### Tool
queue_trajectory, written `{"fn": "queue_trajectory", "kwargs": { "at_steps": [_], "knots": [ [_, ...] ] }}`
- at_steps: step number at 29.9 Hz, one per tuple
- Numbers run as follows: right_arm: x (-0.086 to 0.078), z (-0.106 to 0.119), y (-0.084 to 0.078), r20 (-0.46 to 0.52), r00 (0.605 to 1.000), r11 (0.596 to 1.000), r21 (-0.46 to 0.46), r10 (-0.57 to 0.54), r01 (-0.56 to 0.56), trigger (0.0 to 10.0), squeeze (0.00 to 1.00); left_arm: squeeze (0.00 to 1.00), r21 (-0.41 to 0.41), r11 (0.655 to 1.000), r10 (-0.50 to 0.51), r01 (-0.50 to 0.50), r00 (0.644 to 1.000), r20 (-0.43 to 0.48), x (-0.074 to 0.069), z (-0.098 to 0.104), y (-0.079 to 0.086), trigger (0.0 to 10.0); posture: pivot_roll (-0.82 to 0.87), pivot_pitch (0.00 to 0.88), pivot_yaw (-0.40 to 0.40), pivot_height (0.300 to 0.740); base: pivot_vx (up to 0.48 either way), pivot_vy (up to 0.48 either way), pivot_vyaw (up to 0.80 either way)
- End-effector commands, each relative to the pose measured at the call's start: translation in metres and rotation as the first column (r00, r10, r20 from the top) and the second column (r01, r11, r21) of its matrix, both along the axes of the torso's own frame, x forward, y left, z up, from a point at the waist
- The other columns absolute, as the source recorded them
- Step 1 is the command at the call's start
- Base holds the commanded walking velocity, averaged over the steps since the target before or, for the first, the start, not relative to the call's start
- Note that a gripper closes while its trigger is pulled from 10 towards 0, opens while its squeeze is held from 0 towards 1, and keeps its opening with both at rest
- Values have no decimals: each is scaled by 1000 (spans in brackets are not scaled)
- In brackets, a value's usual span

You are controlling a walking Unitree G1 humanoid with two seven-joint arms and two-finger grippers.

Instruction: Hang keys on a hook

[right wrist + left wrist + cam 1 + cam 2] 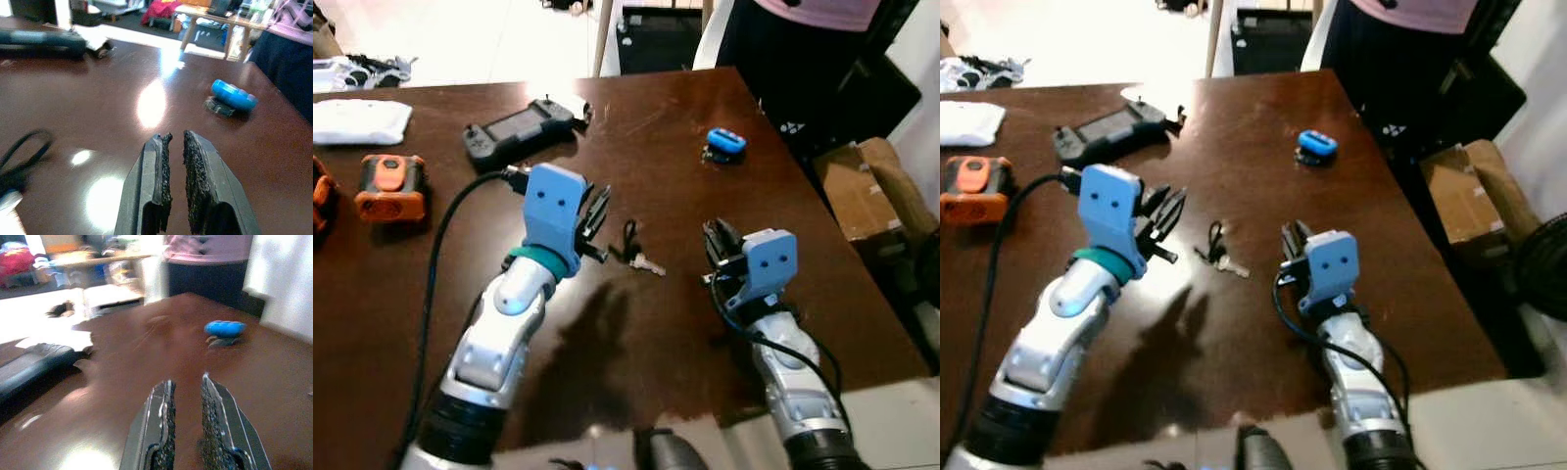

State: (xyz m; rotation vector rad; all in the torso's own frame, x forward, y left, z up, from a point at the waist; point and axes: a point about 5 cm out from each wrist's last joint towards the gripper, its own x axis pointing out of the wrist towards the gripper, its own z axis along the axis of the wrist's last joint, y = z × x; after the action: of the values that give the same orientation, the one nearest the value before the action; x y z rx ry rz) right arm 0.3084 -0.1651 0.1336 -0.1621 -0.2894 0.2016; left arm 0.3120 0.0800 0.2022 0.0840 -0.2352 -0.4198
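A silver key on a black loop (636, 257) lies flat on the dark brown table (656, 117), between my two grippers. My left gripper (603, 201) hovers just left of the keys, its fingers (161, 411) a small gap apart with nothing between them. To the right of the keys, my right gripper (715, 230) is shut on nothing, pads (164, 171) almost touching; the black loop (19, 156) lies off to its side. Farther back on the right rests a small blue object (725, 143) on a dark base.
At the back left of the table lie a black handheld controller (519, 127), an orange device (391, 186) and a white cloth (357, 119). A person in a pink top (803, 39) stands at the far right corner. A cardboard box (871, 186) sits on the floor beyond the right edge.
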Motion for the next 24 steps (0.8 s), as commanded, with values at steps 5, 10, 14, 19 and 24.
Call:
{"fn": "queue_trajectory", "kwargs": {
  "at_steps": [5,10,14,19,24],
  "knots": [
    [-3,-6,3,-22,1000,1000,2,4,-4,10000,0,0,80,997,4,3,996,-88,-2,-26,7,10000,-111,136,51,740,0,0,0],
    [-5,-14,0,-46,999,1000,-2,-12,12,10000,0,0,261,951,-115,165,974,-197,-15,-58,9,10000,-105,140,54,740,0,0,0],
    [-5,-17,-6,-58,998,999,-10,-32,31,10000,0,0,242,917,-221,318,908,-355,-34,-82,11,10000,-110,143,59,740,0,0,0],
    [-5,-18,-14,-63,996,998,-16,-56,55,10000,0,0,40,932,-310,360,851,-424,-41,-80,4,10000,-111,146,60,740,0,0,0],
    [-6,-19,-17,-69,996,998,-21,-64,63,10000,0,0,-5,937,-320,349,853,-411,-37,-75,-2,10000,-112,148,57,740,0,0,0]
  ]
}}
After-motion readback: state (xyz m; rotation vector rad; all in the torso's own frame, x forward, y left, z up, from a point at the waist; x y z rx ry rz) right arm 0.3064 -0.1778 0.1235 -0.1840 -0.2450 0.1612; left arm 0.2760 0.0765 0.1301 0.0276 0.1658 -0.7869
